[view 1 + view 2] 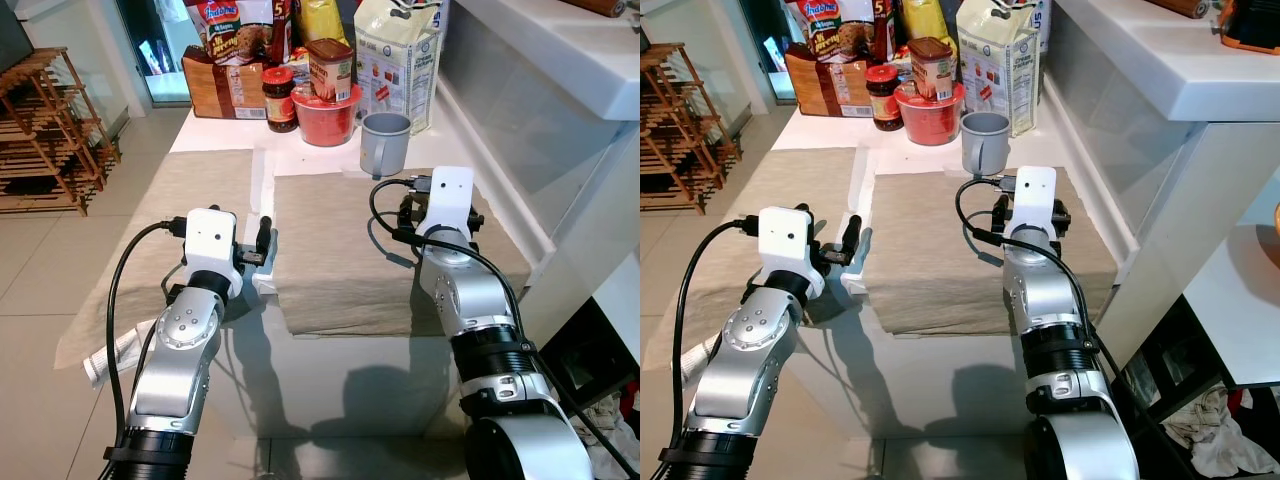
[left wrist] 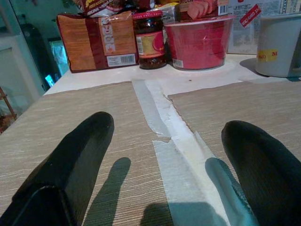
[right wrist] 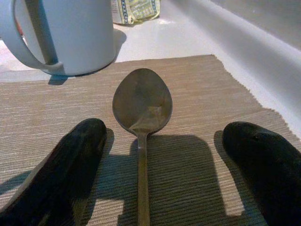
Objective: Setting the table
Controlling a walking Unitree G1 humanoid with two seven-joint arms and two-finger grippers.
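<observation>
The right claw hangs spread over the right mat at the frame's centre, its fingers straddling a spoon that lies flat on the weave, bowl toward the mug just beyond. The left claw is spread too, over the strip of bench between the mats. The risk, I judge: the thin, flat spoon could slip from a closing pinch, or skid forward into the mug and nudge it.
</observation>
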